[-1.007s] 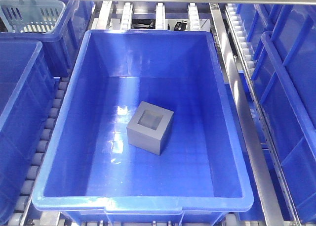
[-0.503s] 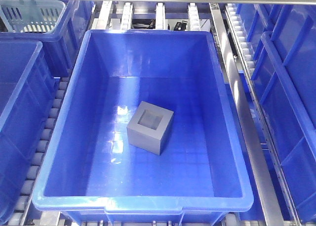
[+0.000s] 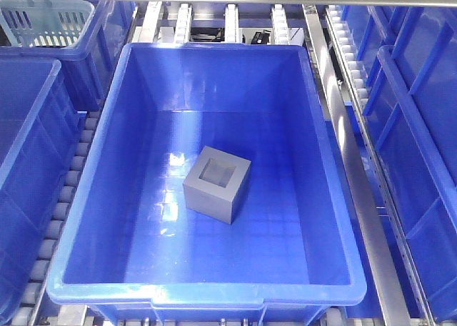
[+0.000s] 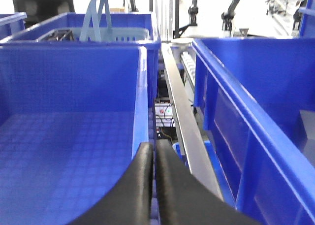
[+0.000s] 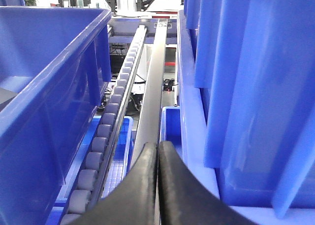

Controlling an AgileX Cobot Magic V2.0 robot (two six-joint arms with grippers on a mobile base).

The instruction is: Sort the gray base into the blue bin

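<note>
The gray base [image 3: 218,182] lies on the floor of the large blue bin [image 3: 93,162] in the middle of the front view, recess facing up. No gripper shows in the front view. In the left wrist view my left gripper [image 4: 154,147] is shut and empty, over the rim between a blue crate and a metal rail. In the right wrist view my right gripper [image 5: 158,147] is shut and empty, above a metal rail beside a roller track. The gray base shows partly in both wrist views.
More blue crates stand to the left [image 3: 25,126] and right [image 3: 421,126] of the bin. A pale blue slotted basket [image 3: 43,19] sits at the back left, also in the left wrist view [image 4: 93,33]. Roller tracks [image 5: 106,131] and metal rails [image 3: 357,183] run between crates.
</note>
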